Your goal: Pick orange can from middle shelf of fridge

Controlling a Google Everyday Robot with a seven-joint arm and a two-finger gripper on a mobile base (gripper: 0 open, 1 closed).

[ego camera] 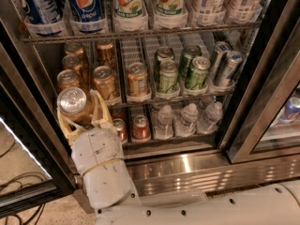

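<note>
Nearest the camera, the robot's white arm [101,172] rises from the bottom edge. Its shell is smooth, rounded and speckled with small dark dots. At its tip the gripper [79,112] is pinching the orange can [72,101]. Its cream-coloured fingers [99,110] are ribbed and look like plastic, and they close on the can's left and right sides. The can stands roughly upright, so its round silver top and pull tab face the camera, with a band of orange-gold wall showing below the rim. It sits at the left of the opening, in front of the left end of the middle shelf [138,48] and lower in the view than the cans standing there.

Behind the arm, the fridge [187,170] has a ribbed base of bright, reflective steel and dark door frames on either side. On the lowest rack in sight stand small red cans [140,126] and clear water bottles [187,118] with pale caps.

Further in, the middle shelf is a thin wire rack with clear plastic lanes. More orange-gold cans [104,81] fill its left lanes, green cans [167,76] stand in the centre and slim silver cans [228,67] lean at the right.

Above them, at the back, large cans fill the top rack, with blue Pepsi cans [86,6] at the left.
</note>
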